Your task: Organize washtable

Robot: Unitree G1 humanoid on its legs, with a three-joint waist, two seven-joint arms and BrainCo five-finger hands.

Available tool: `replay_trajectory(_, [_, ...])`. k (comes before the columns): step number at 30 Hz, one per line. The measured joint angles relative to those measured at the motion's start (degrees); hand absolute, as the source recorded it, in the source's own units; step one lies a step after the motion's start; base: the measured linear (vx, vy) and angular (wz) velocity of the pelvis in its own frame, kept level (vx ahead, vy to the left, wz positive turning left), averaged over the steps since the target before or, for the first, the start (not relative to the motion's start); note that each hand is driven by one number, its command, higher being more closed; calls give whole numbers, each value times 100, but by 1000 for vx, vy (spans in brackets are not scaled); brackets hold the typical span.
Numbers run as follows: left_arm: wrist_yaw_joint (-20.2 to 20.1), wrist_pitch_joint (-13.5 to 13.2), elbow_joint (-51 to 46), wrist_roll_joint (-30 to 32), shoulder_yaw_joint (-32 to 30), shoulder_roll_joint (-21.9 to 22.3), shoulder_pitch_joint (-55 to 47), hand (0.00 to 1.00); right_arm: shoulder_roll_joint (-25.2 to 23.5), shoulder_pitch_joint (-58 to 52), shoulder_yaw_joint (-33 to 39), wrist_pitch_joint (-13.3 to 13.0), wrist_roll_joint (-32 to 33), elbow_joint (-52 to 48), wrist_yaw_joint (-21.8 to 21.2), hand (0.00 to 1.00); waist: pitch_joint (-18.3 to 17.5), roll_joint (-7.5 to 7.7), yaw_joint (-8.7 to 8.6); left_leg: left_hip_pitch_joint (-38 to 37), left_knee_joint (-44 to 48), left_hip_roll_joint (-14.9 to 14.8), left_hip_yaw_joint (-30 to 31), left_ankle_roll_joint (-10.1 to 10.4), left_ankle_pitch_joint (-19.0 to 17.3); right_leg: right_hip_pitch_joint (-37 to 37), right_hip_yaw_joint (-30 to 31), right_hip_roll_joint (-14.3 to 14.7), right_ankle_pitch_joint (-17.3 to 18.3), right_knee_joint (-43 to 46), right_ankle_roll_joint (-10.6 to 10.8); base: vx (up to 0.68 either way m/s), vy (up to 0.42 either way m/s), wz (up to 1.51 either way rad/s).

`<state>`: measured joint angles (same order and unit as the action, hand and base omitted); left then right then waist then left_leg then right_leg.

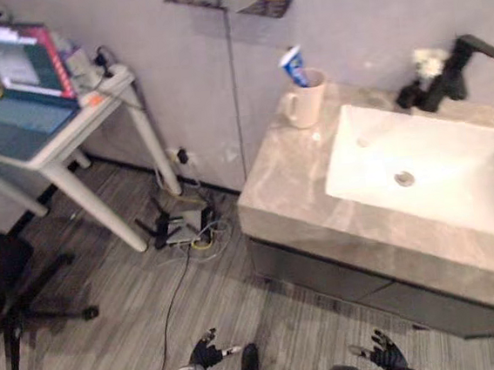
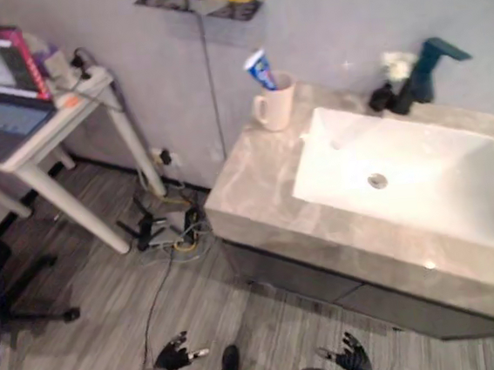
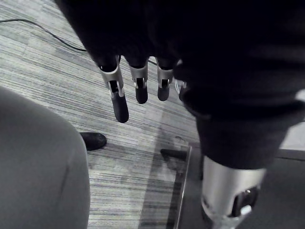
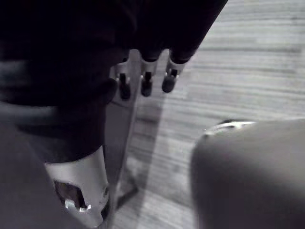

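Table with sink sits ahead to my right, well apart from both arms — I judge nothing is reachable from this stance. Black faucet at back edge, small white item beside it, can't tell what. Mug at back left corner, toothpaste tube standing in it — likely parked there clear of basin. Left robot hand and right robot hand hang low over floor, fingers straight, spread, empty.
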<state>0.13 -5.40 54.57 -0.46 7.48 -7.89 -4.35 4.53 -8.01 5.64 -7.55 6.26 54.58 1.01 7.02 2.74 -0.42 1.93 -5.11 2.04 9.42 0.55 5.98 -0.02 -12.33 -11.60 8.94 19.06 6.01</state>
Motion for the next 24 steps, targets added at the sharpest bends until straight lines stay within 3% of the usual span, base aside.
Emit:
replay_trajectory(2, [2,4,1,-2,167,-13,96,0,-139,112,-60,-22,-1,-123,-3,0,51,-26,91,38,10,7,249,54,37,123,-75,26,205,-281,242,80,-77,63])
replay_trajectory(5, [51,-33,2,4,162,105,224,0,-171,279,-151,-104,-1,-204,2,0,66,9,158,346,198,167,562,159,83,316,-374,83,215,-993,156,-1,-126,80])
replay_trajectory(6, [69,-40,2,2,165,153,232,0,-157,355,-142,-104,-1,-203,7,0,122,-52,161,416,243,164,599,213,108,322,-404,113,236,-1044,129,-74,-93,44])
replay_trajectory(7, [106,-47,12,6,177,199,267,0,-123,436,-122,-112,-2,-210,11,0,233,-215,160,504,271,99,583,308,152,321,-488,155,226,-1060,95,-146,-68,49])
replay_trajectory(8, [112,-50,15,-2,193,265,299,0,-109,499,-113,-102,-7,-170,16,0,391,-364,184,560,250,-138,16,401,16,323,-632,257,209,-1009,5,-179,-57,45])
replay_trajectory(10, [113,-52,14,2,197,288,251,0,-114,438,-123,-98,-13,-158,18,0,409,-449,122,576,208,-417,-939,498,-99,401,-798,328,249,-932,-72,-207,-81,44])
replay_trajectory(11, [116,-58,1,3,192,338,254,0,-65,393,-121,-98,-13,-186,20,0,397,-493,127,650,188,-471,-1092,423,-211,402,-927,389,280,-892,-119,-195,-102,59])
replay_trajectory(13, [111,-71,-5,9,180,354,342,0,-101,368,-107,-102,-14,-201,29,0,416,-323,93,787,330,-461,-1463,257,-466,341,-1158,235,292,-1067,-204,-130,-14,71])
replay_trajectory(15, [102,-79,-58,27,191,327,464,0,-83,298,-63,-100,-14,-202,43,0,465,-131,66,1145,1633,-532,-2387,-44,-612,264,-1520,-4,306,-837,-187,-41,30,92])
replay_trajectory(16, [112,-77,-54,73,194,353,390,0,-55,179,-70,-101,-13,-211,36,0,430,-173,2,965,1769,-622,-2785,-136,-591,316,-1619,53,376,-719,-119,70,6,89])
replay_trajectory(17, [110,-65,-42,124,207,375,341,0,-55,165,-62,-100,-11,-207,36,0,387,-239,-76,865,1422,-571,-2751,-171,-649,333,-1629,138,396,-694,-110,71,17,84])
replay_trajectory(18, [110,-66,-57,152,228,322,340,0,-118,164,-26,-104,-8,-230,32,0,390,-141,-80,724,1009,-468,-2626,-161,-388,301,-1548,116,314,-706,-126,45,44,64])
replay_trajectory(21, [105,-70,-63,310,428,152,345,0,-372,159,9,-103,-1,-205,17,0,321,69,-53,559,473,-258,-2345,-203,-74,369,-1524,73,299,-718,-133,28,49,57])
replay_trajectory(24, [109,-75,-47,357,429,150,332,0,-415,180,-15,-103,0,-201,-4,0,311,85,-13,288,157,-134,-2255,-223,56,498,-1414,27,299,-730,-132,-7,64,22])
